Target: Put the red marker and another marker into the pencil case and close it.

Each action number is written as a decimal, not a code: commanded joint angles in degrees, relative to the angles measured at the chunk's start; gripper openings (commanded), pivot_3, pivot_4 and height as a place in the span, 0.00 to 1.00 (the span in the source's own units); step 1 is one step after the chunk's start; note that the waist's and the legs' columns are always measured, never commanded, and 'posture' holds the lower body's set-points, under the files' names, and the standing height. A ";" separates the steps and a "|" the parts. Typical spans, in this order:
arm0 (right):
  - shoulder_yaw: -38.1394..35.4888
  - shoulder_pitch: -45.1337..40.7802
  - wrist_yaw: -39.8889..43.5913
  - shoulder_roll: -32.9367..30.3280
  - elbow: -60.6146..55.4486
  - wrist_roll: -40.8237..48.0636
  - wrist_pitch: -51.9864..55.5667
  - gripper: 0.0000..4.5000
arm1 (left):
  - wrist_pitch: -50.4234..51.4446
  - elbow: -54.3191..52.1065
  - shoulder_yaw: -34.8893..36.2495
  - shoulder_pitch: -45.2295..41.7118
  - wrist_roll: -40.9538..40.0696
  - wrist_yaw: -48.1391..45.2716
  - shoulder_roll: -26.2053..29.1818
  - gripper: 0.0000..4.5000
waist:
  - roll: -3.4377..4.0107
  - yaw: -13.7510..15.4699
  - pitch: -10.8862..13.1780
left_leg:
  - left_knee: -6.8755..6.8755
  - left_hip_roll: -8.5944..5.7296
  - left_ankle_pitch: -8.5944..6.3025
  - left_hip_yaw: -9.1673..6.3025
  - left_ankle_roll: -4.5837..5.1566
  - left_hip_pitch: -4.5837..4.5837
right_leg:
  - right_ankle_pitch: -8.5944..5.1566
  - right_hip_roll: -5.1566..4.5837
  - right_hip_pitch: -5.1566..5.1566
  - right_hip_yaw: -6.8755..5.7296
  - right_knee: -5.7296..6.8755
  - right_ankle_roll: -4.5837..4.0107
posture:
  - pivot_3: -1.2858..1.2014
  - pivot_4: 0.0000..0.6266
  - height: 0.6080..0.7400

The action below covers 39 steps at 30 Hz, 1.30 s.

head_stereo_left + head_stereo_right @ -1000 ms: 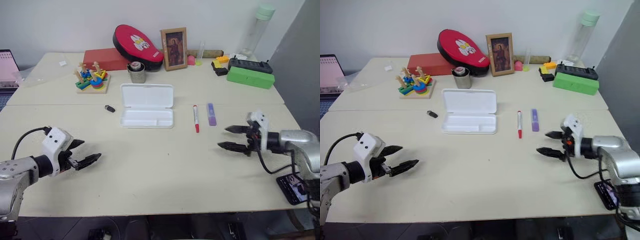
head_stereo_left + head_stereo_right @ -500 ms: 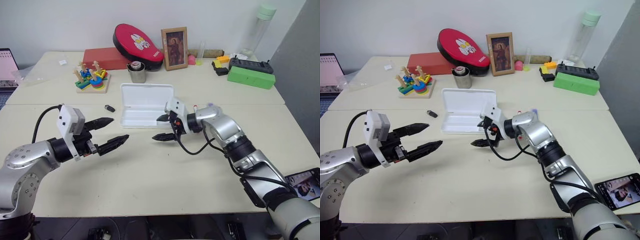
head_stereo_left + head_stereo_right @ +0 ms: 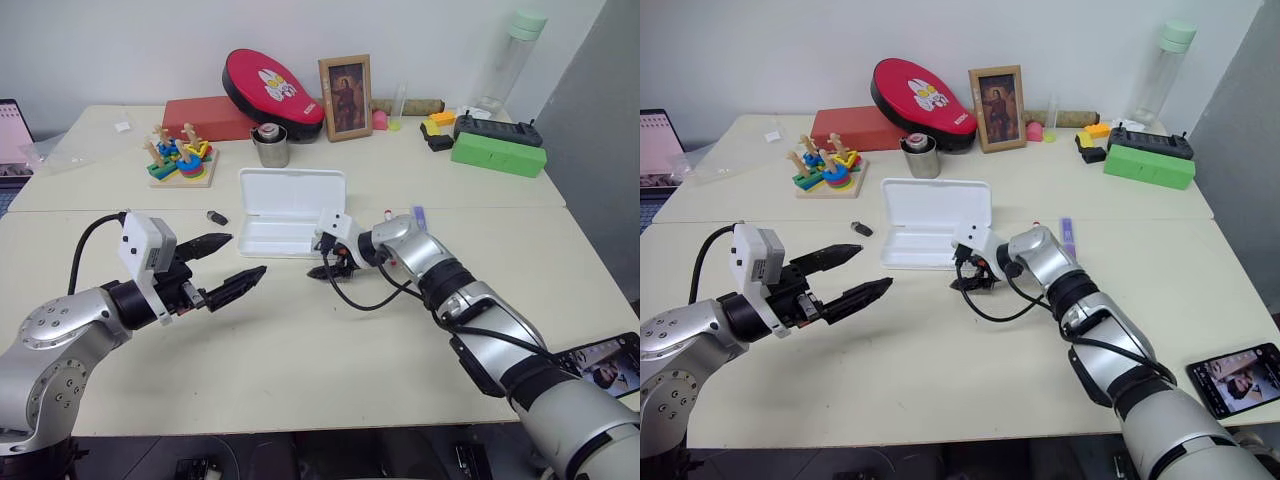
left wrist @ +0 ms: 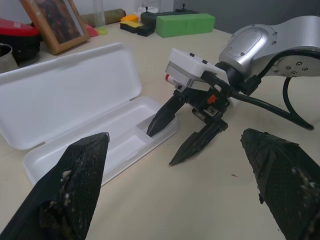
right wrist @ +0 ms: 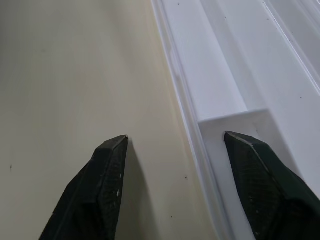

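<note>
The white pencil case [image 3: 292, 192] lies open in the middle of the table, lid flat behind the divided tray. My right gripper [image 3: 320, 258] is open at the tray's front right corner. It straddles the front wall [image 5: 186, 107], one finger [image 4: 159, 119] inside the tray and the other on the table. The red marker [image 3: 387, 213] is mostly hidden behind my right arm, only its red end showing. The lavender marker [image 3: 418, 214] lies just right of it. My left gripper [image 3: 248, 253] hovers open, front left of the case, holding nothing.
A small black item [image 3: 217, 217] lies left of the case. Behind it stand a metal cup [image 3: 270, 145], a ring toy [image 3: 180, 160] and a picture frame [image 3: 345, 83]. A green box [image 3: 498, 153] sits far right, a phone [image 3: 600, 365] at the front right edge.
My right arm swung from the table's right side across to the case's front edge, and its fingers narrowed. My left gripper rose and moved toward the middle, staying open.
</note>
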 commanded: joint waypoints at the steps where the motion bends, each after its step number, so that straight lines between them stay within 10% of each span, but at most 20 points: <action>1: -1.22 -0.43 1.31 0.12 0.35 -0.69 -0.86 0.48 | -0.64 -0.36 1.61 -0.65 -1.04 0.36 0.00 1.00 | 0.00 -0.01 0.00 | 0.00 0.00 0.00 0.00 0.00 0.00 | 0.00 0.00 0.00 0.00 0.00 0.00 | 0.52 0.24 1.00; 11: -2.95 -0.05 1.55 -0.14 0.09 -1.00 -1.61 0.01 | -0.11 0.61 1.12 -1.91 -1.69 0.75 0.15 1.00 | 0.00 0.00 0.00 | 0.00 0.00 0.00 0.00 0.00 0.00 | 0.00 0.00 -0.01 0.00 0.02 0.00 | 0.52 0.24 1.00; 25: 3.26 21.59 11.86 -10.77 -44.31 0.15 9.14 0.01 | 1.68 -2.51 3.33 4.74 -3.25 -2.06 2.92 1.00 | 0.01 0.02 0.01 | -0.02 0.00 0.00 -0.01 0.00 0.00 | -0.02 -0.01 -0.04 0.00 0.08 -0.01 | 0.52 0.24 1.00; 33: 6.65 25.31 9.35 -11.10 -50.00 -1.39 12.00 0.01 | 1.57 -1.93 1.22 3.57 -2.49 -2.42 3.20 1.00 | -0.02 0.01 -0.01 | 0.04 0.01 0.00 0.03 -0.01 0.12 | -0.19 0.01 -0.01 0.05 0.18 0.20 | 0.52 0.24 1.00; 39: 3.66 25.83 9.54 -12.66 -53.64 1.69 13.19 0.29 | 1.86 -1.42 -0.11 1.54 -2.56 -2.60 3.30 1.00 | -0.02 0.08 -0.01 | 0.03 0.00 0.00 0.03 -0.01 0.11 | -0.19 0.01 -0.01 0.06 0.16 0.20 | 0.52 0.24 1.00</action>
